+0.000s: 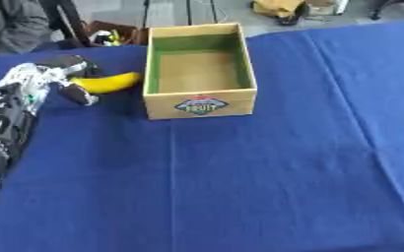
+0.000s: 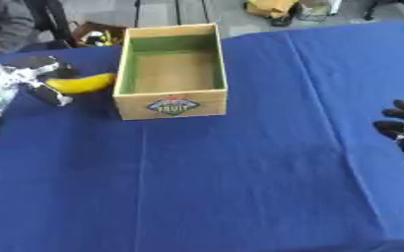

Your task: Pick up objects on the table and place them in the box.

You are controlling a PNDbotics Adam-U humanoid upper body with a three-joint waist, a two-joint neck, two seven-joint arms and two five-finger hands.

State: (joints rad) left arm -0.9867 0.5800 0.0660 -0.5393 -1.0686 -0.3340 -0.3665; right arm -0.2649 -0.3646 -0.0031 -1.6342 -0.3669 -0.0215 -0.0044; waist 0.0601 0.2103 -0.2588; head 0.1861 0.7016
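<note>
The banana is being held in the curled fingers of the left hand, and a lift over into the empty box is likely being called for next.

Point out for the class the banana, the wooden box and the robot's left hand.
banana (image 1: 112, 82), left eye view, on its yellow middle.
wooden box (image 1: 201, 105), left eye view, on its front wall, at the label.
left hand (image 1: 63, 74), left eye view, on the palm, fingers curled round the banana.
</note>
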